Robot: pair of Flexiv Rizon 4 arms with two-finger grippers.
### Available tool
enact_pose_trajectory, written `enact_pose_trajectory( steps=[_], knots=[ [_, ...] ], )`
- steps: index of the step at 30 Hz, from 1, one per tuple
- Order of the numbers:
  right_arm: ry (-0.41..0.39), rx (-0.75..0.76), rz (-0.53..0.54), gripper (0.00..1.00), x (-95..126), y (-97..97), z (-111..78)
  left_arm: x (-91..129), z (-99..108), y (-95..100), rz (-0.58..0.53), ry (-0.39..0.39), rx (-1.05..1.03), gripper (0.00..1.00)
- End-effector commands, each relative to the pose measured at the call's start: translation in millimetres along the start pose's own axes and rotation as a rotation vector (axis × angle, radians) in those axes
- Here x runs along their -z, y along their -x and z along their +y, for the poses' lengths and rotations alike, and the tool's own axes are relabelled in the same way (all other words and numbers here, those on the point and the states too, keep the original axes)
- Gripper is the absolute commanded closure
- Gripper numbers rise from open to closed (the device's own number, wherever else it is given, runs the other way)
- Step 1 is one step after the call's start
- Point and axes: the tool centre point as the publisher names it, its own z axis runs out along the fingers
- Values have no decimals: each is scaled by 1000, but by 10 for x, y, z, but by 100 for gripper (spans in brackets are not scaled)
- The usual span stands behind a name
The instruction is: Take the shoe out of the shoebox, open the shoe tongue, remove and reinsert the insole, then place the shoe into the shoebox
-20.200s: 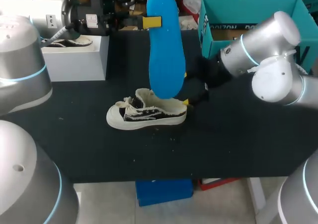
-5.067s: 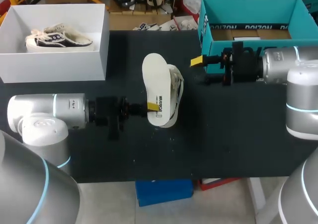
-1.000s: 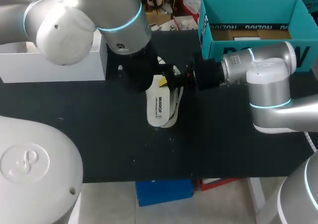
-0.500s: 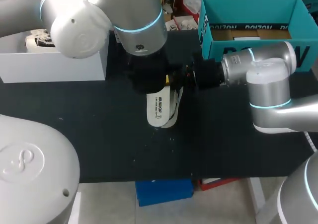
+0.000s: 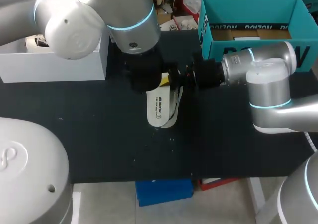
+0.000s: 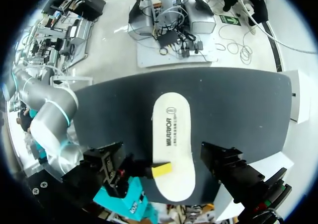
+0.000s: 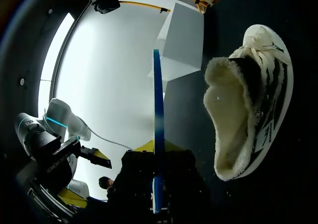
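nearest to you the insole (image 5: 157, 109) is held flat in the air, white side up, just above the shoe (image 5: 175, 101), which stands on its sole on the bench (image 5: 99, 134). your right gripper (image 5: 169, 79) is clamped on the insole's long edge, i think to guide it in. your left gripper (image 6: 161, 152) hangs above it, fingers apart. the teal shoebox (image 5: 206, 30) is behind.

Looked like a robotics lab, set up for handling trials. Was marked as such by a thick silver-grey left arm (image 5: 124, 15) and a matching right arm (image 5: 263, 80), both with glowing blue rings at the joints, meeting over a plain black matte-topped table (image 5: 223, 144). Carried staged props at the far edge: an open white rectangular cardboard box (image 5: 69, 60) and an open teal cardboard shoebox (image 5: 248, 10).
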Motion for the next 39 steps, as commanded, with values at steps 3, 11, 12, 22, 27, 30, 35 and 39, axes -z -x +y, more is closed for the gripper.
enact_pose_trajectory(
  steps=[3,11,12,22,27,30,35,39],
  knots=[
    [-2,-1,0,100,-5,5,7,-101,356,54,30,-22,-20,0],
    [-2,-1,0,100,-5,5,7,-140,821,21,19,-41,9,0],
    [-2,-1,0,100,-5,5,7,-145,887,20,19,-41,11,0],
    [-2,-1,0,100,-5,5,7,-209,1413,-50,32,-19,33,0],
    [-2,-1,0,100,-5,5,7,-221,1646,-104,35,-2,44,0],
    [-2,-1,0,100,-5,5,7,-243,1770,-135,40,5,49,0],
    [-2,-1,0,100,-5,5,7,-285,1912,-162,45,12,55,0],
    [-2,-1,0,100,-5,5,7,-329,2026,-173,44,12,57,0]
  ],
)
